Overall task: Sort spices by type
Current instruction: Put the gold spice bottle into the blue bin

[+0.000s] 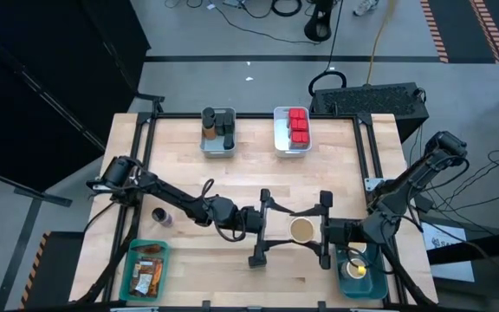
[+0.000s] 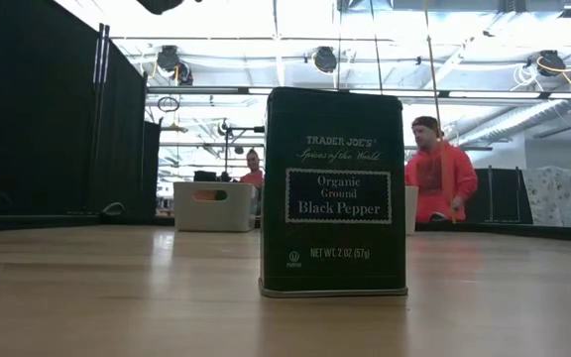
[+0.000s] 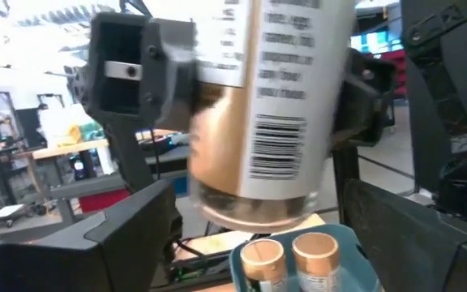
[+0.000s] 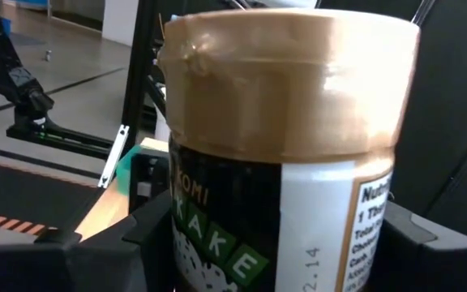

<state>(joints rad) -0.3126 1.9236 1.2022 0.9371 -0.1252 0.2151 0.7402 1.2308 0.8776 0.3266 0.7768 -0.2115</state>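
While high view shows tan-topped jar [image 1: 301, 230] top, right fingers [image 4: 428, 243] grip it; left fingers [image 3: 128, 235] wide.

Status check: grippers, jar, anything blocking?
Right gripper shut on tan-topped jar. Left gripper open, facing the same jar. Teal bin close by, two matching jars inside. Nothing blocking.

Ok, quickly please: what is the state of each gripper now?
Left gripper: open, holding nothing.
Right gripper: closed on the jar.
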